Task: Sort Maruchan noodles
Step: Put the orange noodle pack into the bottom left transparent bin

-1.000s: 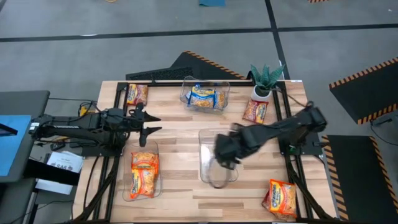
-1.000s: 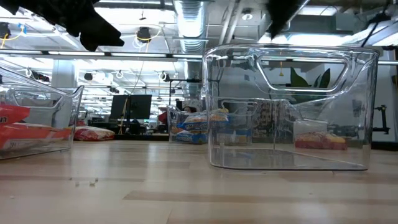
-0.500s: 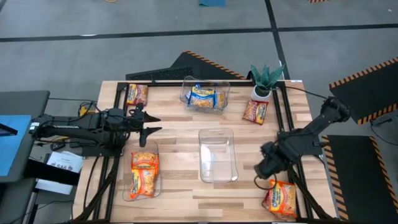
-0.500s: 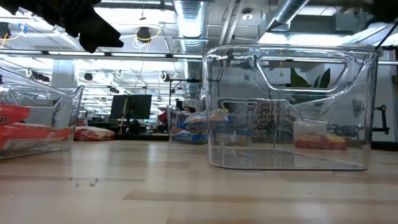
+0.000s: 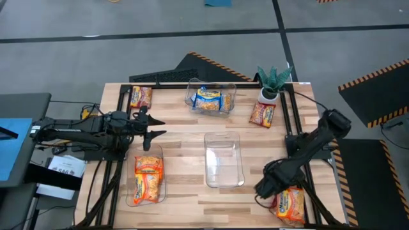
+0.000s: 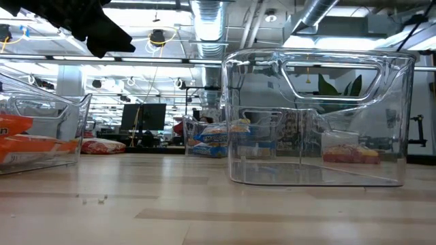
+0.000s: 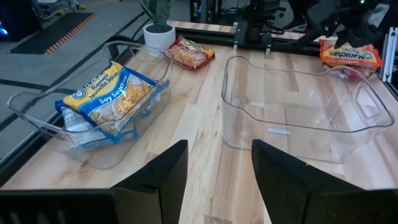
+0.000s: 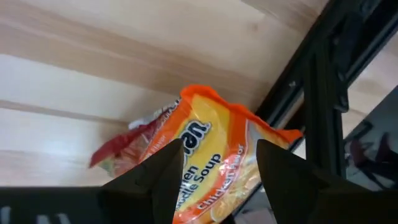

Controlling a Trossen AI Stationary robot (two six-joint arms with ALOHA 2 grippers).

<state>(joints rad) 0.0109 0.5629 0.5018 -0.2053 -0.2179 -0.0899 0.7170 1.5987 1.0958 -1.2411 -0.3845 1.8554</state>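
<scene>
Three clear plastic bins (image 5: 223, 160) sit on the wooden table (image 5: 185, 128); eight noodle packets (image 5: 289, 203) show, two loose at the far edge. The right gripper (image 5: 265, 186), jaws apart and empty, hovers beside an orange packet at the table's near right corner; the left gripper (image 5: 156, 126) waits open, empty.

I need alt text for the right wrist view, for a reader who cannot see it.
The open right gripper hovers just above an orange noodle packet lying on the wooden table near its dark frame rail. The two dark fingers straddle the packet without gripping it.
</scene>
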